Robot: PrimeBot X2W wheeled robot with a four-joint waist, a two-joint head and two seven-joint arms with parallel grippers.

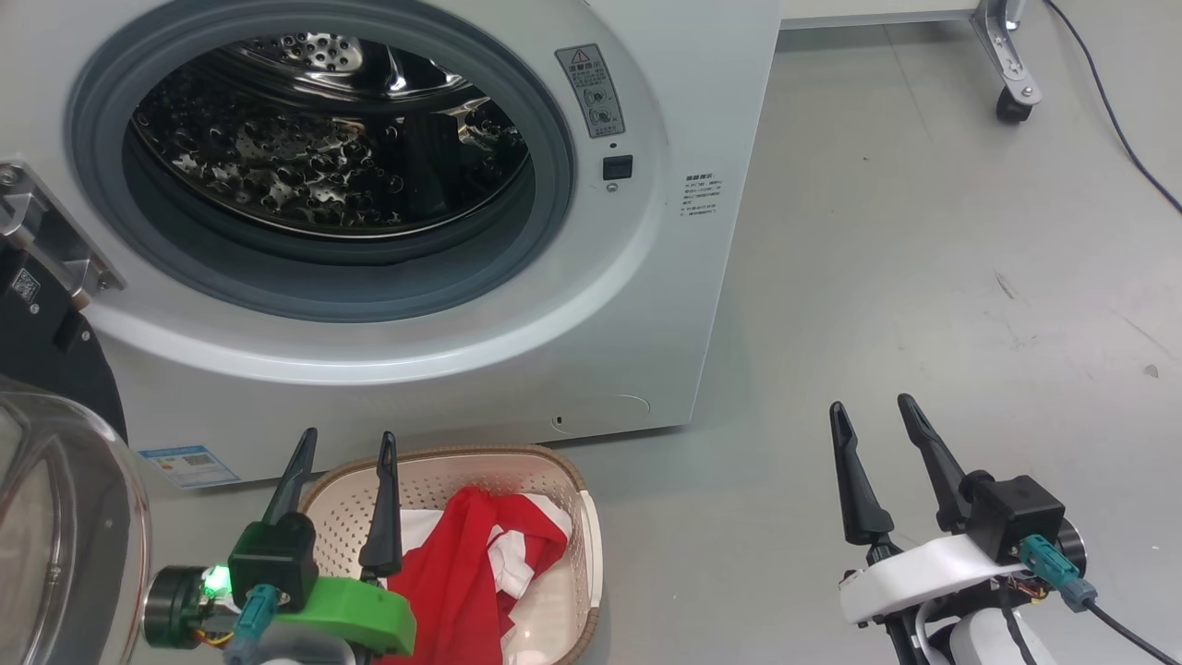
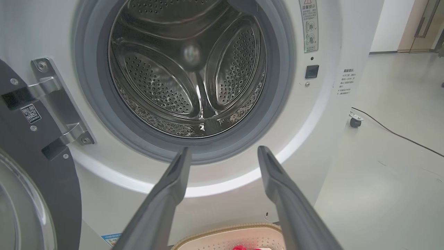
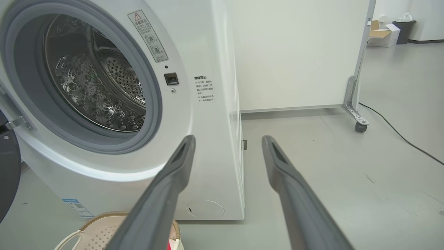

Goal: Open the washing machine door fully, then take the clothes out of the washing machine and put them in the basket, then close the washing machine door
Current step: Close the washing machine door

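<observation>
Looking down from the head view, we see the washing machine (image 1: 646,305), white and front-loading, with its round mouth uncovered. A grey gasket (image 1: 305,288) rings the perforated steel drum (image 1: 305,166), whose bare metal glints. The washing machine door (image 1: 55,453) stands wide open at the left on its metal hinge (image 1: 55,245), glossy black around a clear, bulging glass bowl. The basket (image 1: 503,453) sits on the floor (image 1: 923,277) just in front of the machine, beside its small blue label (image 1: 189,465). It is cream with a brown woven-look rim. The clothes (image 1: 462,563) lie inside it, red fabric folded over patches of white.

Our left hand (image 1: 349,438) hovers at the basket's left side. Its two dark fingers point up toward the machine's front, spread apart and grasping nothing. Our right hand (image 1: 872,405) hangs well to the right over bare grey floor, beyond the machine's right corner, with its fingers likewise spread and empty.

The left wrist view looks almost straight into the drum, so we see the embossed, lobed back wall that the head view catches only at a steep angle. It also shows the hinge bolts up close, and at its bottom edge the basket's rim with a scrap of red. The right wrist view takes the machine from its right. It adds the plain white side panel (image 3: 225,104), a white screen (image 3: 295,52) standing on a caster (image 3: 360,127), a dark cable (image 3: 399,133) trailing over the floor, and a cardboard box (image 3: 381,34) beside a dark bin (image 3: 404,26) far off.
</observation>
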